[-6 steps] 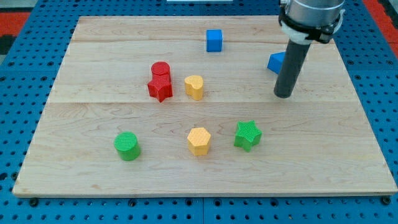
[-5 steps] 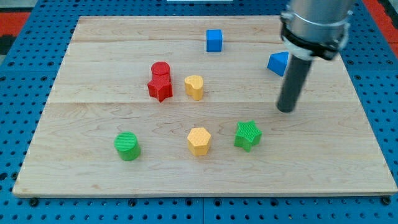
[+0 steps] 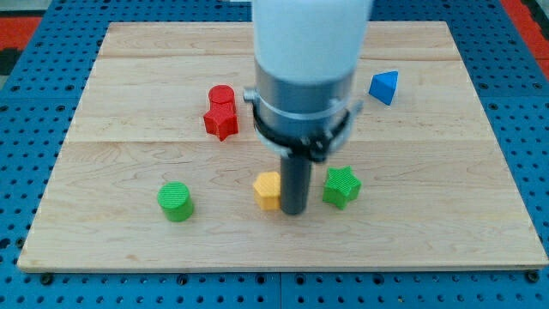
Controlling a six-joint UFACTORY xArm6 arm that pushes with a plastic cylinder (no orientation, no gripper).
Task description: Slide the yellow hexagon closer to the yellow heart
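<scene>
No claw shows; my tip (image 3: 294, 210) touches the yellow hexagon's (image 3: 268, 190) right side, low centre of frame, hiding only its right edge; the yellow heart is hidden behind the arm.

My tip (image 3: 294, 210) moved from right to beside yellow hexagon (image 3: 268, 190)

No readable text, labels, brand marks, numbers or signs anywhere in the scene. The wooden board (image 3: 129, 103) shows plain grain only, the blue pegboard (image 3: 26, 129) around it has holes but no markings, the coloured blocks are blank, and the arm's grey and white housing (image 3: 304, 51) carries no lettering or logo that can be made out.
</scene>
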